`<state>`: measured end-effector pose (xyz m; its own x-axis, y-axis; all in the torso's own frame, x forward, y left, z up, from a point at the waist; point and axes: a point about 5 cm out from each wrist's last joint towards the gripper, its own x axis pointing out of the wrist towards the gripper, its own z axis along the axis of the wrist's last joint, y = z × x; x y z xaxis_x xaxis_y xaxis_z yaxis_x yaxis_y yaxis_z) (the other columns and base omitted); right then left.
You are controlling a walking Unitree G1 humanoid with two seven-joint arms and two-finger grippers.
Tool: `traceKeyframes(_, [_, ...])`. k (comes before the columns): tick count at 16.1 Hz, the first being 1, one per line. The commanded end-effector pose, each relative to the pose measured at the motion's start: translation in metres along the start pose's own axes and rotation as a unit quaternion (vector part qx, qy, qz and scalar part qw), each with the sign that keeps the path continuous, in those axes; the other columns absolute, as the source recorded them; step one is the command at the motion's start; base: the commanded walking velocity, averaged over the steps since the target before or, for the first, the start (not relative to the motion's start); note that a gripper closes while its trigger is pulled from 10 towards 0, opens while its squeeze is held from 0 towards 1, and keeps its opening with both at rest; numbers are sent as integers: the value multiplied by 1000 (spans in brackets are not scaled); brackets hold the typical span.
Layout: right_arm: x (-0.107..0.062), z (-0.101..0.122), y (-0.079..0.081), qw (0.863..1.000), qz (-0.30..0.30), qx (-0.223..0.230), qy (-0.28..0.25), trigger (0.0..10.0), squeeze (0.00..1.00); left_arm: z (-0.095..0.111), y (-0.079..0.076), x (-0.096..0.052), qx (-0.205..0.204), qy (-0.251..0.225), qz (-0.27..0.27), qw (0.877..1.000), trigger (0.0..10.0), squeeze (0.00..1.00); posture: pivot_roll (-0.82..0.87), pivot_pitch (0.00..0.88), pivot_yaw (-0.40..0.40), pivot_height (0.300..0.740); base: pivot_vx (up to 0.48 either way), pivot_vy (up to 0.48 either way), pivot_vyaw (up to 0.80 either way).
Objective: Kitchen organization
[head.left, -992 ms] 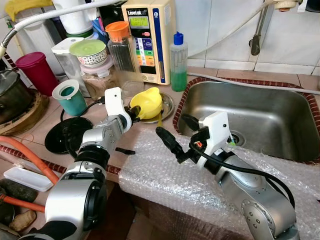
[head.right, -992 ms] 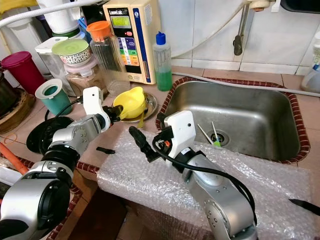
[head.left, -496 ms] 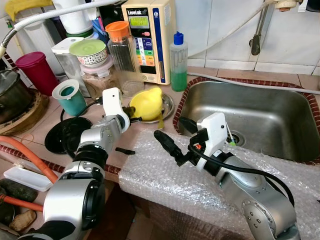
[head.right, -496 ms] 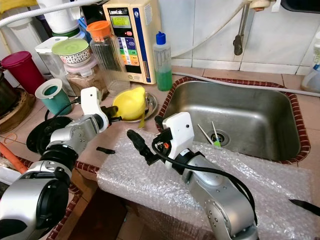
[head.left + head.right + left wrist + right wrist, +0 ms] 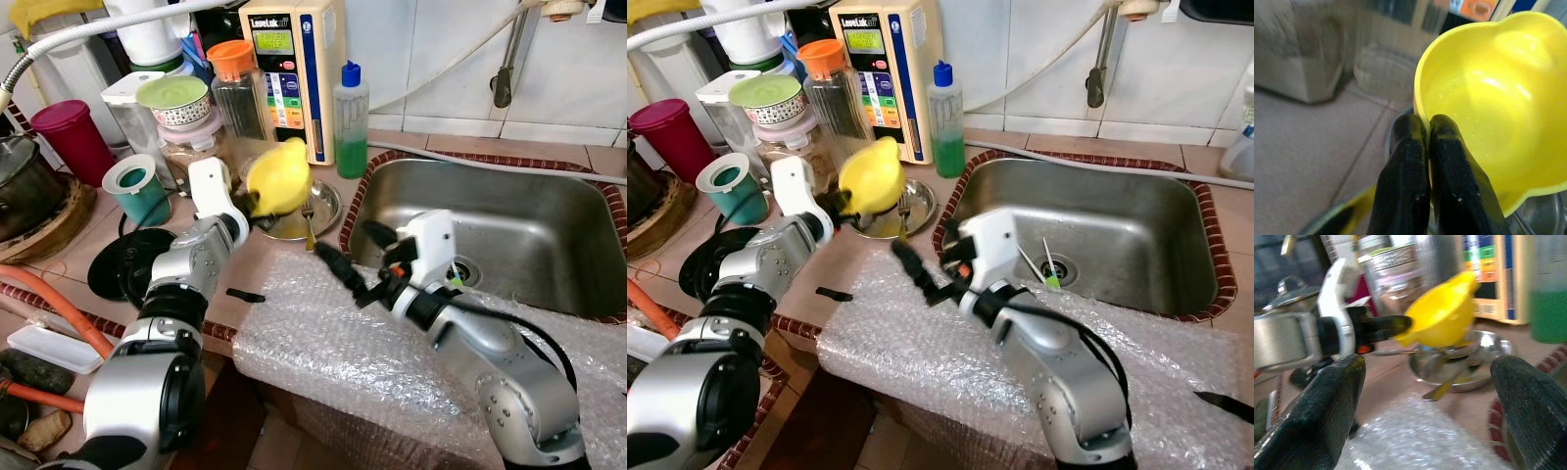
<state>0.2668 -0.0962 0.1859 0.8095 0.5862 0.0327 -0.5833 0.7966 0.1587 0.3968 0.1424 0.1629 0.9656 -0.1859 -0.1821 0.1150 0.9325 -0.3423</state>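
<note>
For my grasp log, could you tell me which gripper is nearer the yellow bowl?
Left. The left gripper is shut on the yellow bowl rim, lifting it; the right gripper hangs open over the bubble wrap, apart.

My head cameras look down on the counter; both wrist views close on the yellow bowl (image 5: 1488,98)
</note>
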Motion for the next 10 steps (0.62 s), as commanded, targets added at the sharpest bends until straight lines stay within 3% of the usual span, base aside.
traceKeyframes(1, [4,5,-3,1000,-13,9,-15,10000,0,5,4,-3,19,-26,7,999,0,0,45,0,139,740,0,0,0])
traceKeyframes(5, [19,12,-20,992,-87,80,-48,10000,0,-3,-10,-13,94,-77,-12,993,0,0,53,0,115,740,0,0,0])
traceKeyframes(7, [25,15,-20,987,-91,115,-58,10000,0,-6,-22,-21,151,-113,-30,982,0,0,53,0,107,740,0,0,0])
traceKeyframes(10, [34,16,-16,984,-90,139,-60,10000,0,-11,-39,-30,192,-146,-53,969,0,0,51,0,103,740,0,0,0])
